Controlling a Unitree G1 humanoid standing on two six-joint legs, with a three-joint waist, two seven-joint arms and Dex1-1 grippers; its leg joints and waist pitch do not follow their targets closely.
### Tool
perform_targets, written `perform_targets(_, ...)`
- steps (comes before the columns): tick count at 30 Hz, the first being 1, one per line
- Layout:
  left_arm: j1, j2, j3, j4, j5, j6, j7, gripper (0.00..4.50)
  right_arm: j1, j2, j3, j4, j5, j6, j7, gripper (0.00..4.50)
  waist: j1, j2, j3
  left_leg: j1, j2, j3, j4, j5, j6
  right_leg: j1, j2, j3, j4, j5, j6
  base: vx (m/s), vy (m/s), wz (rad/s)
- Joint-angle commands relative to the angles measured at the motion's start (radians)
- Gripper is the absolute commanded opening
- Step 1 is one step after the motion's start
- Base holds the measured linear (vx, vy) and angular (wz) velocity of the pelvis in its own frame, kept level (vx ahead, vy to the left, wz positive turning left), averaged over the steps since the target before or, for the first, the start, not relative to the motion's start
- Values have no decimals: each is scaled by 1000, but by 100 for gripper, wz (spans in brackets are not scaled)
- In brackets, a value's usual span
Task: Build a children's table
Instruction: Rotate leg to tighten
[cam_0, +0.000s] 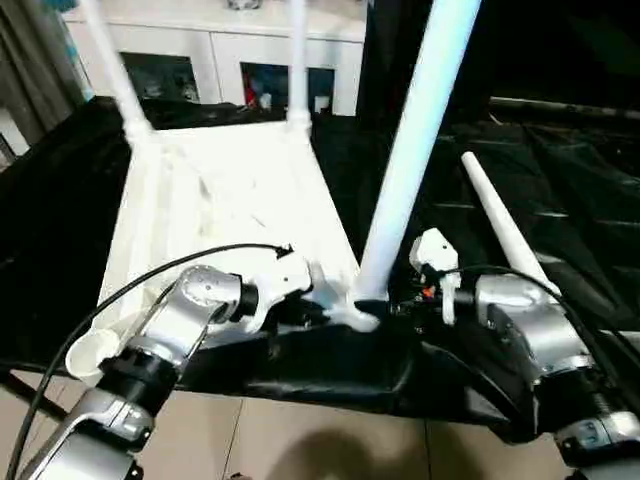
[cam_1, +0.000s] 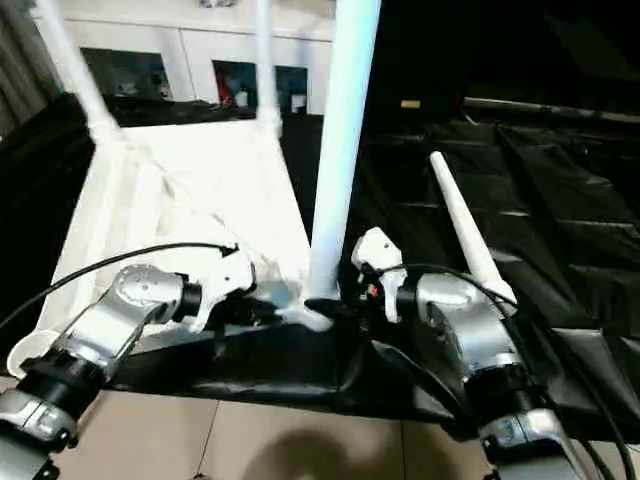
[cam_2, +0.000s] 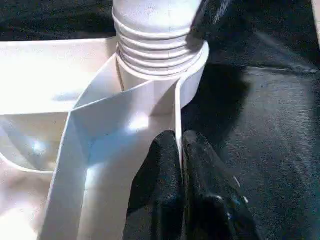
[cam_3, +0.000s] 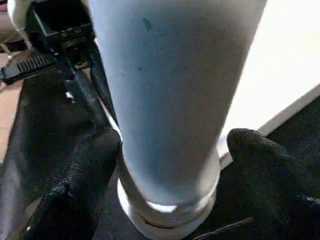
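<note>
left gripper: I'm pinching the tabletop rim wall just beside the corner socket, clamped tight so the top isn't sliding.
right gripper: I'm standing spread wide around the near leg, maybe letting go, not squeezing.
spare leg: it's lying on the black counter, still waiting.
arms: both forearms are angling inward, meeting at that corner.

You've got the tabletop centre-left, upside down on the work table; three legs stand on it; a loose leg lies right.
</note>
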Motion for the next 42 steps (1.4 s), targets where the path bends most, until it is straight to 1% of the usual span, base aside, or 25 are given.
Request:
perform_targets(1,-9,-8,-23,-46,-18,-12,-27,0,0,-12,16,-18,-1,10,9,376,-3,-2,-68,10,8,5,-54,-162,53,54,-53,44,-69,-32,-232,0,0,0)
perform_targets(2,-10,-7,-26,-47,-12,-12,-23,0,0,-14,23,-13,-7,6,12,363,-3,-1,-68,10,8,5,-54,-159,53,53,-53,44,-69,-31,-232,0,0,0)
perform_targets(3,-11,-7,-26,-48,-11,-11,-22,0,0,-14,25,-13,-8,5,14,363,-4,-7,-67,9,8,6,-54,-164,53,53,-53,44,-70,-41,-230,0,0,0)
perform_targets(6,-9,-7,-21,-54,-13,-4,-23,0,5,-25,35,-13,-19,-2,24,334,-3,-5,-67,10,9,5,-54,-161,51,53,-54,45,-70,-51,-226,0,0,0)
perform_targets(8,-6,-7,-20,-58,-12,-2,-27,0,8,-30,35,-12,-24,-5,28,326,-2,-5,-67,10,8,5,-54,-162,50,53,-54,45,-70,-57,-223,0,0,0)
perform_targets(10,-2,-7,-18,-62,-11,3,-29,0,8,-31,33,-10,-25,0,32,307,-2,-8,-67,9,8,6,-53,-155,52,54,-53,45,-69,-49,-221,0,0,0)
perform_targets(14,2,-7,-18,-65,-11,6,-27,0,9,-28,30,-5,-17,10,33,282,-2,-8,-69,8,7,6,-51,-138,61,55,-53,44,-66,-26,-226,0,0,0)
perform_targets(22,-1,-32,1,-45,-12,28,21,0,35,4,16,-2,21,38,15,274,-2,-8,-67,8,7,6,-51,-144,61,54,-53,44,-68,-43,-225,0,0,0)
perform_targets(24,-18,-68,22,-5,-2,46,98,0,51,38,-2,13,21,58,-50,274,-2,-8,-64,11,8,7,-53,-165,56,50,-53,44,-73,-75,-221,0,0,0)
perform_targets(25,-24,-80,28,9,4,48,124,0,54,51,-8,21,18,64,-80,274,-4,-9,-63,10,6,6,-54,-175,48,51,-54,44,-76,-107,-213,0,0,0)
perform_targets(26,-50,-128,47,64,29,63,239,0,56,103,-29,60,-8,63,-213,274,-4,-10,-60,13,5,6,-56,-197,35,48,-56,45,-82,-160,-201,0,0,0)
perform_targets(27,-65,-156,57,91,38,80,298,0,54,132,-41,81,-20,66,-288,274,-10,-9,-55,18,4,6,-59,-225,17,43,-56,45,-90,-230,-187,0,0,0)
perform_targets(28,-65,-156,57,91,38,80,298,0,54,132,-41,81,-20,66,-288,274,-12,-10,-54,19,2,6,-60,-242,10,44,-57,44,-95,-274,-177,0,0,0)
perform_targets(29,-83,-195,67,124,48,105,370,0,49,183,-67,107,-26,71,-395,273,-11,-12,-55,18,0,4,-60,-258,5,46,-60,43,-102,-344,-151,0,0,0)
perform_targets(30,-92,-211,71,135,51,117,399,0,43,207,-81,119,-28,76,-447,273,-14,-8,-52,17,0,1,-63,-268,0,42,-59,43,-106,-380,-134,0,0,0)
perform_targets(31,-99,-225,75,144,53,126,423,0,38,226,-93,129,-29,81,-490,273,-18,-8,-49,17,-1,1,-65,-281,-4,40,-58,42,-110,-403,-125,0,0,0)
perform_targets(32,-118,-261,84,167,62,150,489,0,18,282,-126,160,-38,86,-617,273,-22,-9,-50,22,-4,-2,-65,-305,-11,39,-59,40,-115,-450,-109,0,0,0)
perform_targets(33,-124,-273,86,174,66,155,508,0,11,299,-136,169,-45,84,-658,273,-26,-10,-51,20,-3,-4,-67,-301,-14,40,-60,40,-114,-455,-105,0,0,0)
perform_targets(34,-124,-273,86,174,66,155,508,0,11,299,-136,169,-45,84,-658,273,-29,-9,-51,17,-4,-6,-68,-300,-16,40,-59,39,-114,-454,-103,0,0,0)
perform_targets(35,-130,-280,84,181,73,158,523,0,1,315,-140,179,-51,81,-688,273,-34,-9,-54,16,-4,-7,-69,-300,-8,41,-58,38,-116,-430,-101,0,0,0)
perform_targets(36,-140,-290,84,195,87,160,544,0,-14,339,-145,193,-59,65,-726,273,-37,-4,-54,17,-3,-6,-68,-300,-4,38,-56,40,-116,-401,-109,0,0,0)
perform_targets(39,-147,-290,78,208,99,152,543,0,-21,354,-133,188,-57,29,-696,273,-38,-7,-57,14,-3,-4,-68,-285,9,41,-54,42,-110,-332,-129,0,0,0)
perform_targets(40,-147,-290,78,208,99,152,542,0,-21,354,-132,187,-57,27,-692,273,-38,-7,-57,14,-3,-4,-68,-285,9,41,-54,42,-110,-332,-129,0,0,0)
perform_targets(41,-146,-286,76,207,97,148,528,0,-17,351,-124,177,-52,15,-660,329,-38,-7,-58,12,-2,-3,-66,-262,16,44,-54,43,-104,-274,-147,0,0,0)
perform_targets(42,-143,-282,73,204,97,145,517,0,-16,349,-124,171,-47,13,-644,343,-37,-6,-59,11,-2,-2,-66,-248,21,46,-53,43,-100,-244,-157,0,0,0)
